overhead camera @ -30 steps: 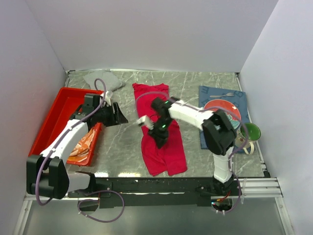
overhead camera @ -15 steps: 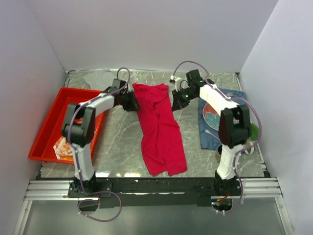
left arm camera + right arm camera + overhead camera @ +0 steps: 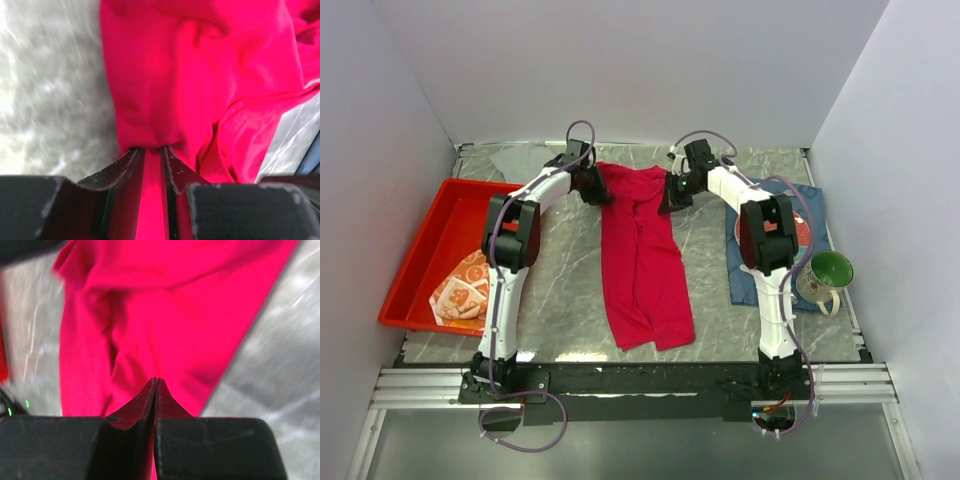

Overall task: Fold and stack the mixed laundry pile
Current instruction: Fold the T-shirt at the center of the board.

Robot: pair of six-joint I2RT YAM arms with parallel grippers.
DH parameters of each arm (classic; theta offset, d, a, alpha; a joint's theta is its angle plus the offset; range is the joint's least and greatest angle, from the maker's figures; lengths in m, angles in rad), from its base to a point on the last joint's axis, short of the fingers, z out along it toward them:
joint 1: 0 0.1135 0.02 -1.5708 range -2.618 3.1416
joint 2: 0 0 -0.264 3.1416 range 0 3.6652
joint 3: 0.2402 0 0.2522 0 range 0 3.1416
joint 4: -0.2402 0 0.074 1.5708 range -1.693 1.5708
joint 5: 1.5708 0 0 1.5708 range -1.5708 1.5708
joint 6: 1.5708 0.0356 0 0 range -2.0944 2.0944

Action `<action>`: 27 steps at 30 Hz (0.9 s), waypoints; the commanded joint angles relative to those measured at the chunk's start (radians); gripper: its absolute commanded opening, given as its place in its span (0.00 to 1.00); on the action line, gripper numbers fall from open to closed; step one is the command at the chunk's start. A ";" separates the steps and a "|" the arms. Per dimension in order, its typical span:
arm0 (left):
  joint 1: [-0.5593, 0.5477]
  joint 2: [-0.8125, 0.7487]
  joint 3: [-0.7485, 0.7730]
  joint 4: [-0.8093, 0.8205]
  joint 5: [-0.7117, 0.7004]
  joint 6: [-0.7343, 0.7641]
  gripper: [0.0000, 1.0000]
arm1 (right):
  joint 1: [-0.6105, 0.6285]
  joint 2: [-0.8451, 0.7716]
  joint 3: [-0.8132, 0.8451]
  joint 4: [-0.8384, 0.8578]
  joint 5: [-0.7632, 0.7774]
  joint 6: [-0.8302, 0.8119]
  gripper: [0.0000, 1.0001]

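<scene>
The crimson-magenta soft cloth shirt [image 3: 640,260] lies lengthwise down the middle of the grey marbled worktop [image 3: 570,280], its far end toward the back wall and its near end close to the arm bases. Its far end is bunched and creased, while the near part lies flatter. In the left wrist view the shirt [image 3: 200,75] rises into a puckered fold at the left hand [image 3: 152,148], whose fingers are narrow and pinch a strip of red fabric between them. In the right wrist view the shirt [image 3: 160,305] lies below the right hand [image 3: 155,382], whose fingers are pressed together with nothing between them.

From above, the left hand [image 3: 598,190] sits at the shirt's far left corner and the right hand [image 3: 672,197] at its far right corner (both arms are stretched out toward the back).

The small orange-and-white patterned cloth [image 3: 460,297] lies in the near end of the red plastic tray [image 3: 440,215] at the left. The long grey garment [image 3: 515,158] is at the far left corner of the worktop. At the right, a dark blue placemat cloth [image 3: 745,275] lies beneath the right arm, with a green mug [image 3: 827,272] at its near right edge.
</scene>
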 commanded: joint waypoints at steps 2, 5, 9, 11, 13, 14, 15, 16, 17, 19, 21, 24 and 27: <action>0.063 0.070 0.122 -0.072 -0.039 0.017 0.29 | 0.019 0.119 0.140 0.016 0.179 0.166 0.04; 0.086 0.029 0.138 -0.047 0.043 0.068 0.39 | 0.034 0.159 0.195 -0.002 0.318 0.187 0.06; 0.111 -0.101 0.110 -0.026 0.067 0.181 0.56 | 0.045 0.200 0.281 -0.027 0.414 0.216 0.06; 0.118 -0.205 0.063 -0.030 0.061 0.258 0.61 | 0.049 0.202 0.309 -0.016 0.448 0.223 0.07; 0.131 -0.309 0.016 -0.033 0.097 0.313 0.69 | 0.049 0.209 0.356 -0.005 0.446 0.195 0.10; 0.134 -0.345 -0.044 -0.036 0.113 0.353 0.73 | 0.049 0.209 0.367 0.008 0.446 0.180 0.10; 0.143 -0.379 -0.084 -0.033 0.178 0.372 0.76 | 0.048 0.206 0.380 0.018 0.423 0.166 0.10; 0.149 -0.443 -0.125 -0.033 0.214 0.385 0.79 | 0.046 0.196 0.386 0.024 0.419 0.129 0.10; 0.151 -0.475 -0.218 -0.042 0.252 0.424 0.79 | 0.046 0.185 0.390 0.033 0.416 0.103 0.10; 0.137 -0.572 -0.317 -0.053 0.327 0.462 0.78 | 0.039 0.136 0.390 0.030 0.352 -0.008 0.10; 0.070 -0.644 -0.460 -0.084 0.321 0.549 0.77 | 0.035 0.081 0.360 -0.019 0.223 -0.136 0.12; -0.071 -0.795 -0.658 -0.086 0.259 0.646 0.75 | 0.029 -0.074 0.209 -0.213 -0.139 -0.556 0.14; -0.249 -0.952 -0.871 -0.009 0.246 0.734 0.75 | 0.034 -0.319 -0.143 -0.260 -0.348 -0.883 0.39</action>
